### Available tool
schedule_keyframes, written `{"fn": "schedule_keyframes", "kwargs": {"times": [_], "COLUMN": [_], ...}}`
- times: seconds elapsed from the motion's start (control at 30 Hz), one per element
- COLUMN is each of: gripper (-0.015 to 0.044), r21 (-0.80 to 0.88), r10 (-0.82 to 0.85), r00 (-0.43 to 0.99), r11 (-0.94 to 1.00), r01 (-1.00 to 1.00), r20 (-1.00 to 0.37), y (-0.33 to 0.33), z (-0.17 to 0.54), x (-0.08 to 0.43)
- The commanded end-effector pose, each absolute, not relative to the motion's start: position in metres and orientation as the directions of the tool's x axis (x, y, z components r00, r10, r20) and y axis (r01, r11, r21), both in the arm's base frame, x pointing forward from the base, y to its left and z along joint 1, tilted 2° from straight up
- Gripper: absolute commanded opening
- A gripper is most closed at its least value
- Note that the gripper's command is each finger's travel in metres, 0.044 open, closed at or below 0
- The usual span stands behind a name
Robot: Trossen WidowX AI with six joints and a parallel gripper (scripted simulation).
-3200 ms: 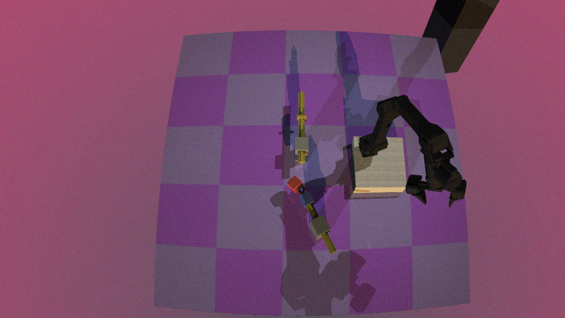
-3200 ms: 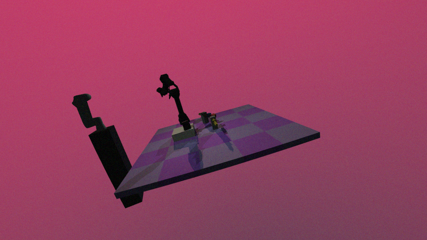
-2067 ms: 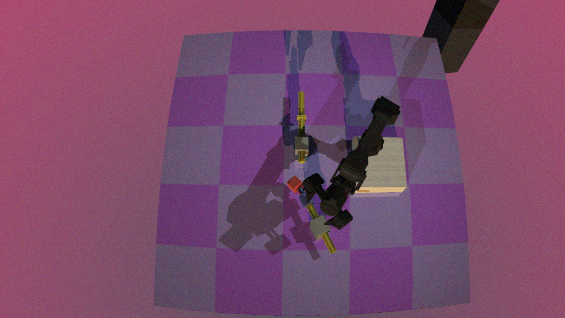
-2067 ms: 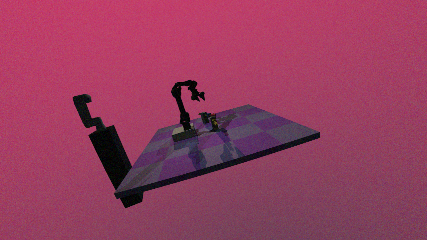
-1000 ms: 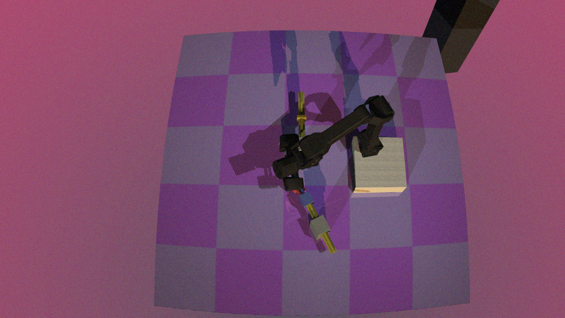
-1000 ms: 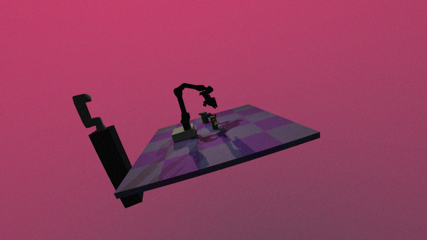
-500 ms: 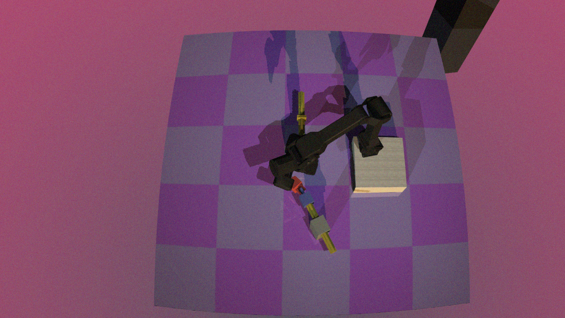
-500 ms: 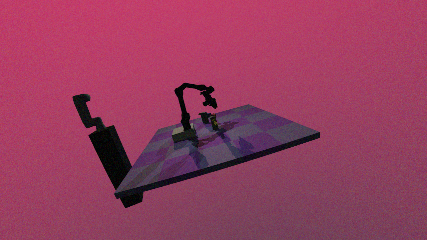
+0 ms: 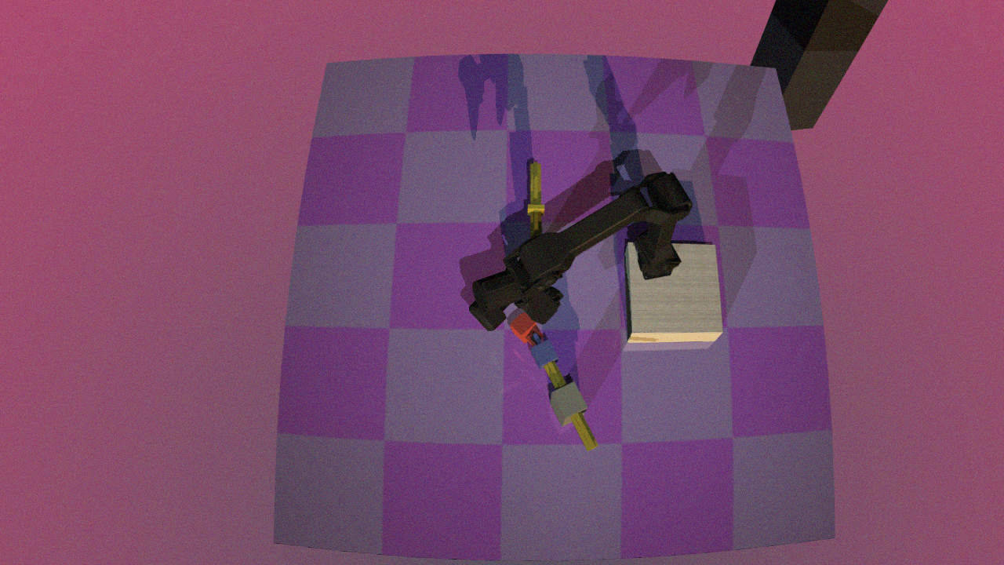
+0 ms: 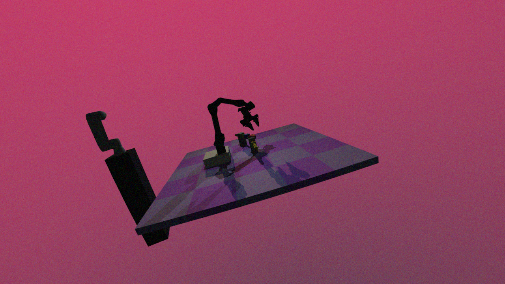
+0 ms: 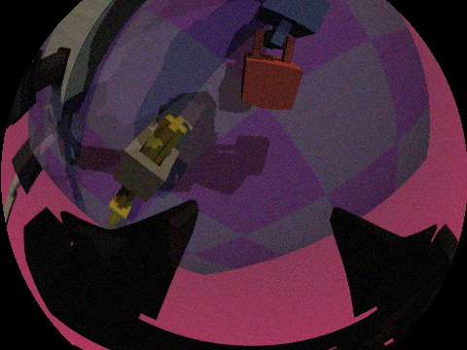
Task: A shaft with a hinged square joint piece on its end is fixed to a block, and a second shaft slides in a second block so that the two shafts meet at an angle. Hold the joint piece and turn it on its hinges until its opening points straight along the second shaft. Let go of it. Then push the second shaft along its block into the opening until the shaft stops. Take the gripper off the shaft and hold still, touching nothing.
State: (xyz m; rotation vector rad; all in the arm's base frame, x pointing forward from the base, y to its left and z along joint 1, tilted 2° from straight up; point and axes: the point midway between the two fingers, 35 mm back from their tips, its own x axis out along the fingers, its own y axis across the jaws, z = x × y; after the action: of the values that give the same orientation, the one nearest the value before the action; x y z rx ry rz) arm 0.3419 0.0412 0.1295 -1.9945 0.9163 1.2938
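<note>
The red joint piece (image 9: 522, 326) (image 11: 271, 83) hangs on the blue hinge part (image 9: 543, 352) (image 11: 298, 16) at the end of the first yellow shaft (image 9: 584, 430), held by a grey block (image 9: 569, 402). I cannot tell where its opening points. The second yellow shaft (image 9: 535, 181) (image 11: 121, 204) passes through its own block (image 11: 141, 176), which the arm hides in the top view. Its front end is apart from the joint piece. My gripper (image 10: 255, 127) (image 11: 269, 213) is open and empty, held above both pieces; in the wrist view nothing is between the fingers.
The arm stands on a pale base block (image 9: 674, 302) (image 10: 212, 159) beside the shafts. The arm spans over the second block. A dark pillar (image 9: 828, 63) (image 10: 130, 187) stands at the corner of the checkered table (image 9: 441, 491) (image 10: 339, 160).
</note>
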Motion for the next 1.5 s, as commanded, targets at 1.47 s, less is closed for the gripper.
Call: {"fn": "schedule_keyframes", "kwargs": {"times": [1.47], "gripper": [0.0440], "r21": [-0.201], "r10": [-0.130], "r00": [0.158], "r11": [0.758], "r01": [-0.620], "r20": [-0.979], "y": [0.0363], "z": [0.1256], "x": [0.3479]}}
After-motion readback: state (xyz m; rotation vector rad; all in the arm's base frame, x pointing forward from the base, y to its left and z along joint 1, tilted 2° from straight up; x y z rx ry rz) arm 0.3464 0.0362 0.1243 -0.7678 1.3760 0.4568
